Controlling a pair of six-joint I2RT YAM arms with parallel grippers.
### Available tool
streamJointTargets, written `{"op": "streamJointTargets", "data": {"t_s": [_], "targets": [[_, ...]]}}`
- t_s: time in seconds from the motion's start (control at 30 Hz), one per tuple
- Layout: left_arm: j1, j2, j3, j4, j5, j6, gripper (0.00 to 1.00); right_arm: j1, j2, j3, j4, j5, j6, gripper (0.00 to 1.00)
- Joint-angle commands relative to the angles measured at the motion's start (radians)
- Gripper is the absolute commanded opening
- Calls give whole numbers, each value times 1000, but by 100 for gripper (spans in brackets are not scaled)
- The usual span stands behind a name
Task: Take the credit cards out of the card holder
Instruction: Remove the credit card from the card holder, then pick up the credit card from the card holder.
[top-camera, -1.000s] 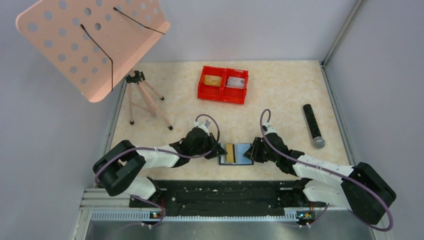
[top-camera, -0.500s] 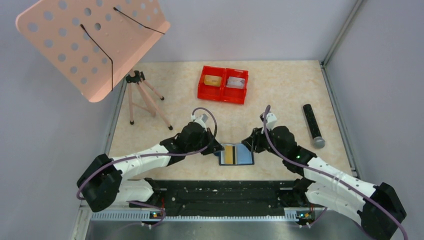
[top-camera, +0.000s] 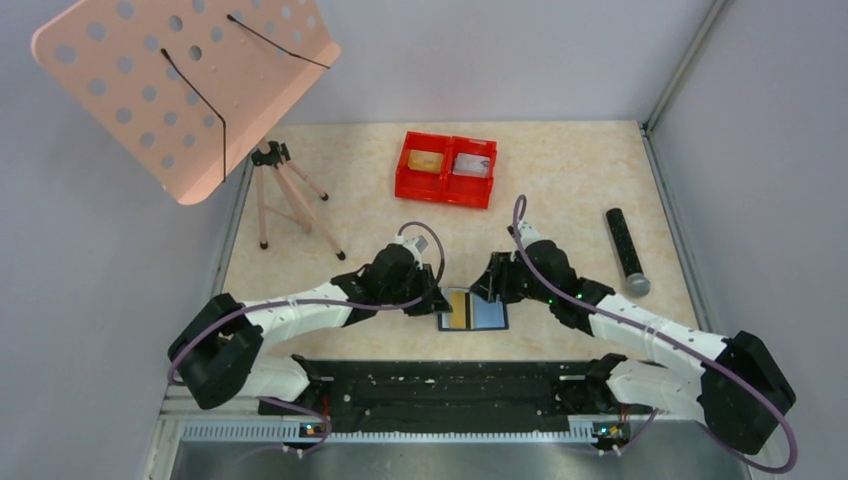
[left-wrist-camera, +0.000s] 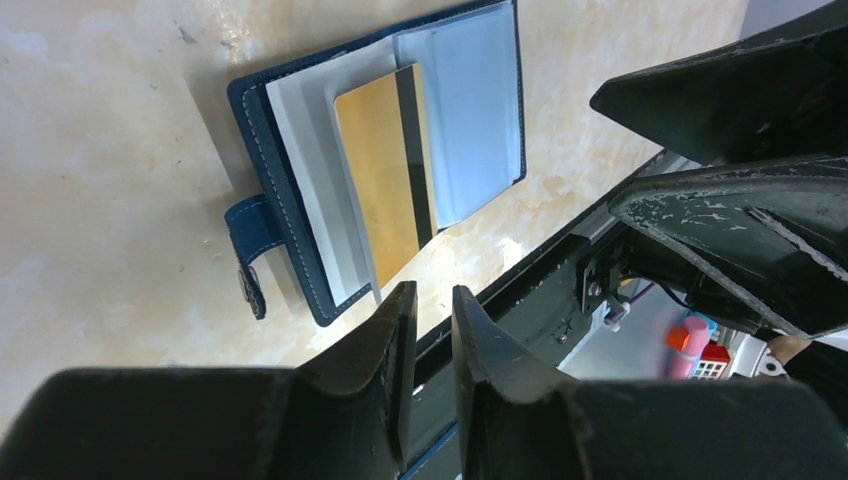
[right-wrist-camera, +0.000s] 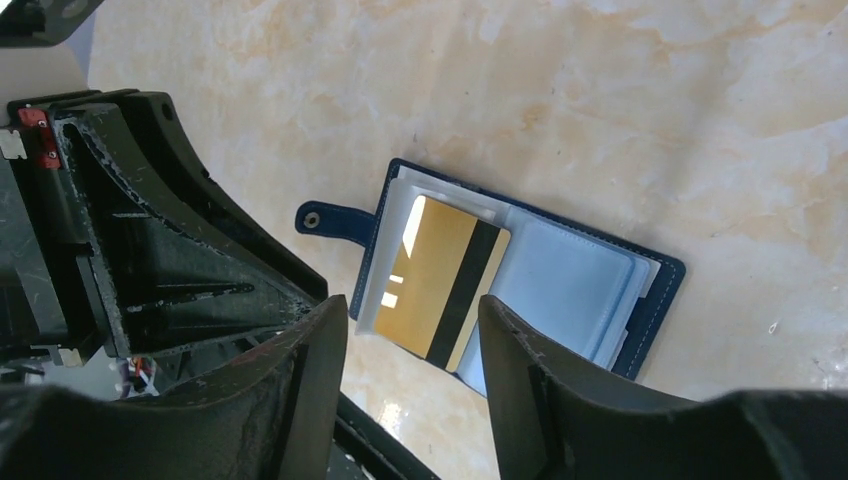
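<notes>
Card holder (top-camera: 492, 313) lies open and flat on the worktop (top-camera: 560, 180), just past the arm bases, between the two wrists.
Gold card (left-wrist-camera: 378, 180) with a black stripe sits on the half nearer the left arm, stripe edge along the fold. One corner looks tucked under the clear sleeve, the rest is exposed. The other half shows only grey-blue pocket.
Closure tab (right-wrist-camera: 335, 220) sticks out flat toward the left arm.
Left fingers (left-wrist-camera: 385, 345): narrow gap, nothing in it, hovering just beside the tab side. Can't tell if they touch the holder.
Right fingers (right-wrist-camera: 305, 360): spread wide, nothing between them, above the holder's far right side. Contact unclear.
Farther out: tripod (top-camera: 290, 195) stands at left. Black cylinder (top-camera: 626, 250) with a grey end lies at right, well apart from the holder.
Behind those, red tray (top-camera: 445, 188), two compartments: a tan item in the left one, a grey item in the right one.
Pink perforated board (top-camera: 180, 90) fills the upper left.
</notes>
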Motion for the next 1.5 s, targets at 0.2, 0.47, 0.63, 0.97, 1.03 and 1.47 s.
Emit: {"op": "streamJointTargets", "data": {"t_s": [0.2,0.47,0.63,0.97,1.03,1.47], "targets": [[-8,-28,-47,82,48,-6,24,-26,209,186,-59,-159,-218,58],[-104,-42,-155,229,26,-93,21,-94,414,308,-65,-371,-349,56],[-143,-9,-156,271,-22,-108,20,-128,533,363,-101,-497,-412,55],[-143,86,-128,323,-79,-94,14,-145,670,429,-129,-603,-470,51],[-143,92,-137,330,-83,-97,14,-149,677,425,-129,-606,-474,51],[-143,128,-153,324,-108,-99,12,-168,703,414,-136,-634,-492,50]]}}
